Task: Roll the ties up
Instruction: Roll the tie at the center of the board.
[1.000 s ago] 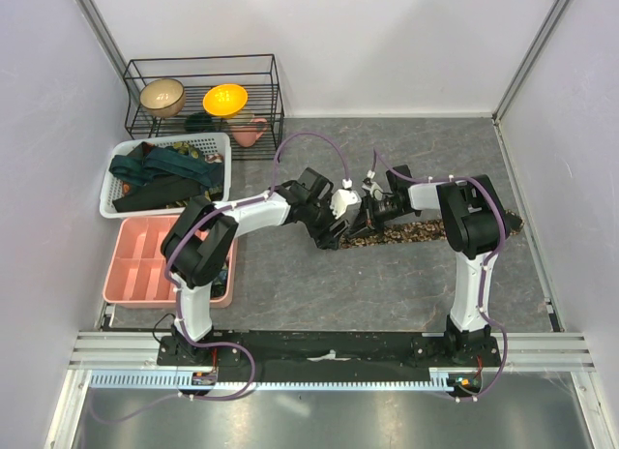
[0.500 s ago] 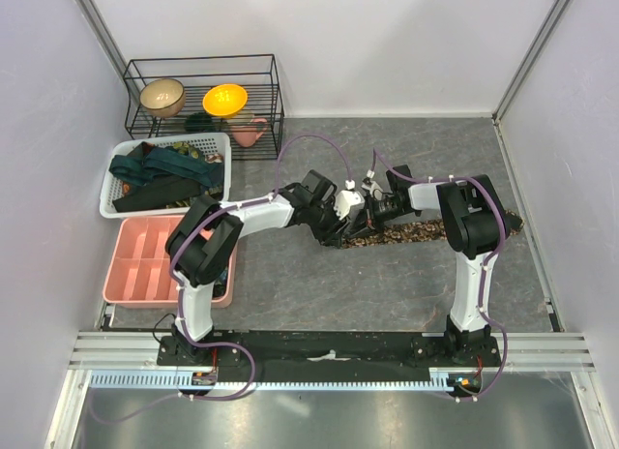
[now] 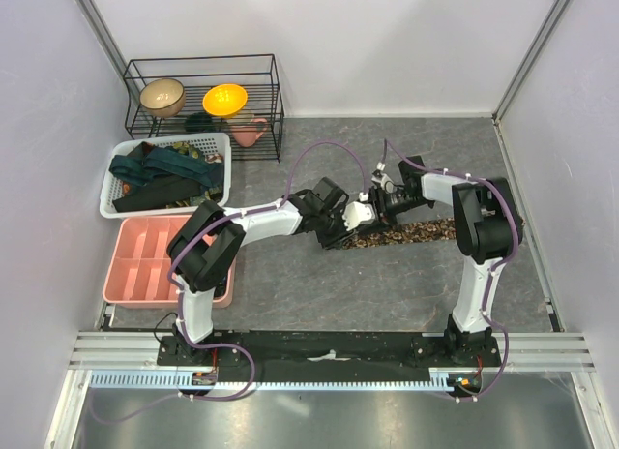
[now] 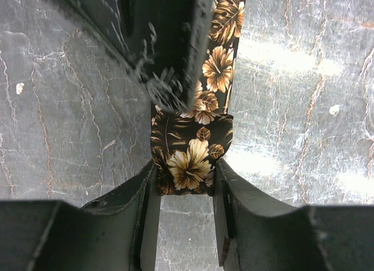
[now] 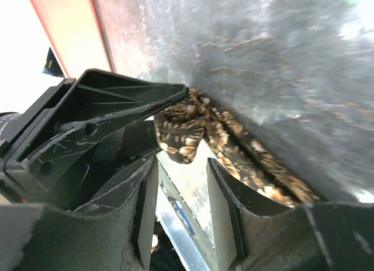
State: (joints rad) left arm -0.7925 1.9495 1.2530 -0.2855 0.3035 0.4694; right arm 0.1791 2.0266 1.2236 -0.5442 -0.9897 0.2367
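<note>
**Top view.** The brown tie (image 3: 416, 230) is laid flat on the grey surface (image 3: 387, 294), off to the right of the pink tray (image 3: 145, 238). The tie's end nearest the tray is met by the left end effector (image 3: 340, 234) and the right end effector (image 3: 377, 217).

The tray's left pockets look bare, but dark items show in the right one. The tray's right corner is hidden by an arm. Just behind the tray, a white basket (image 3: 108, 193) is filled with dark teal and black ties (image 3: 160, 168), none of them rolled. Farther behind the tray, a wire rack (image 3: 276, 101) is loaded with a tan bowl (image 3: 162, 97), a yellow bowl (image 3: 224, 100) and a pink cup (image 3: 250, 132).

**Left wrist view.** The folded end of the brown tie is pinched by the left end effector. Its fingers (image 4: 146, 183) are pressed in on both edges.

**Right wrist view.** The right end effector is spread, and nothing is held in it. A small loose coil of the brown tie is seen just ahead of it.

The roll looks only begun. The coil is best kept tight, with its edges lined up. The flat part should be held straight and pressed down while the coil is turned slowly away from the tray. If the pinch is let go too soon, the coil could spring open.
</note>
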